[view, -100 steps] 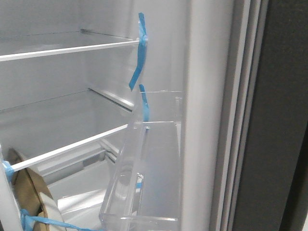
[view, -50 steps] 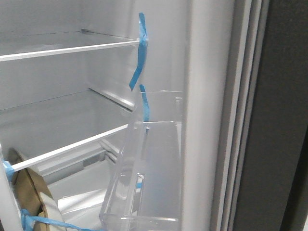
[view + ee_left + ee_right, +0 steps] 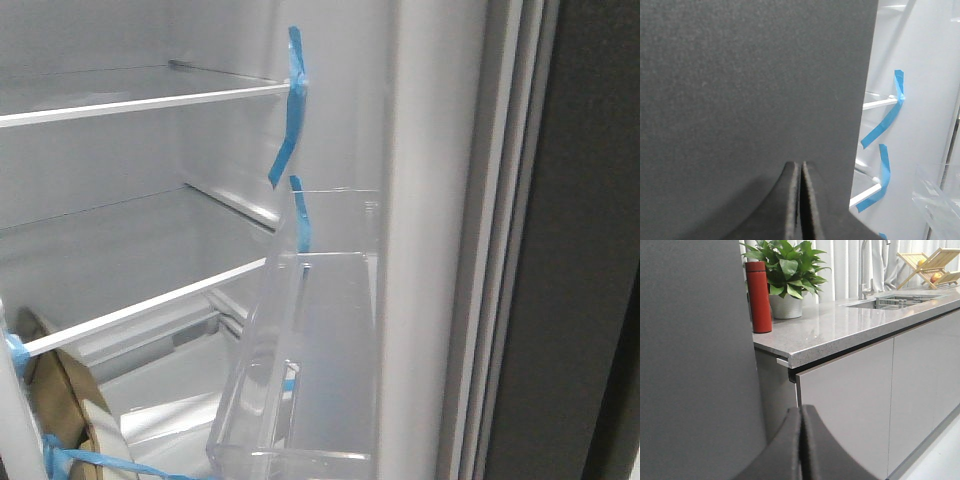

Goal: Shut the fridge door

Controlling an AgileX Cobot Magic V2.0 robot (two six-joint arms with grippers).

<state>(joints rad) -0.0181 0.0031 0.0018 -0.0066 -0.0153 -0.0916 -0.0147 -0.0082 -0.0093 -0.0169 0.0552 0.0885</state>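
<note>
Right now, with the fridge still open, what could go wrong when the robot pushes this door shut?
The clear door bin juts toward the shelves, and a brown item sits low at the front; the bin might strike it. Loose blue tape strips could catch in the grey seal. The shut left gripper faces a smooth dark panel and may slide.

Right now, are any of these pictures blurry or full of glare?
Front view: soft, slightly hazy, the clear door bin faint against white. Left wrist view: dark fridge door grainy, the interior beside it washed out. Right wrist view: sharpest, window light reflecting off the countertop.
</note>
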